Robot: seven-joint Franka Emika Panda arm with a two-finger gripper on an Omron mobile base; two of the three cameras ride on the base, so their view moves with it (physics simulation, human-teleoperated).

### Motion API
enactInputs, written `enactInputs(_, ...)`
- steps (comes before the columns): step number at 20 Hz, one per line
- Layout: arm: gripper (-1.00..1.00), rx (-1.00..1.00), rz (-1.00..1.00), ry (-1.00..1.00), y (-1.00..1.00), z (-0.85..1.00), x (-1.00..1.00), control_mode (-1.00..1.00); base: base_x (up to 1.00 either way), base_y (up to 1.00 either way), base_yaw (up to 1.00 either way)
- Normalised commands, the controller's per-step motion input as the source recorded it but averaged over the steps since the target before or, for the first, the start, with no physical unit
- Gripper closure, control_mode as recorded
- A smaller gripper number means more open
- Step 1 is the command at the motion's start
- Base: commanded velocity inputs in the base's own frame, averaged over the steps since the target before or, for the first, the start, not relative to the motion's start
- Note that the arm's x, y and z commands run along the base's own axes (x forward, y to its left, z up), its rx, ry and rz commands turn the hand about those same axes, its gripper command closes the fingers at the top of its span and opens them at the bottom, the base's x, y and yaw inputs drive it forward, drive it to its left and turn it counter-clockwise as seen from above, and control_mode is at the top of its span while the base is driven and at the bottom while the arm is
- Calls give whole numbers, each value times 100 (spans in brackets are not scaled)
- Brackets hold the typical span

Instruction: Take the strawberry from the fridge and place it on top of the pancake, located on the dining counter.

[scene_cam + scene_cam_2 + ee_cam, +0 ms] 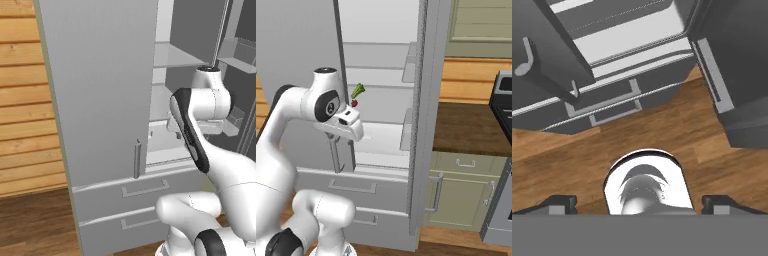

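Note:
The fridge (100, 100) stands right in front of me with only the right upper door swung open. A tiny red strawberry (354, 103) sits on a pale inner shelf (381, 135), just under a small elongated green item (358, 91). My hand (346, 122) hangs in front of that shelf, a little below and left of the strawberry, and points down. In the hand view my gripper (639, 204) is open, its fingertips (562, 202) far apart over the wooden floor with nothing between them. The pancake and the dining counter are out of view.
The left door (296, 45) and the right door (426, 100) flank the opening; the two lower drawers (145, 190) are closed. A brown-topped wall counter with green cabinets (466, 130) and a stove (502, 115) stand to the right. A wood-plank wall (25, 100) is on the left.

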Motion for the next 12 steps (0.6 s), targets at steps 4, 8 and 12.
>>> enactInputs(4,-100,28,3,-20,100,-50,12,-100,0,0,0)
enactInputs(8,-100,-18,14,-18,86,0,66,-100,0,0,0)
enactInputs(12,-100,-23,7,-7,16,-2,94,-100,0,0,0)
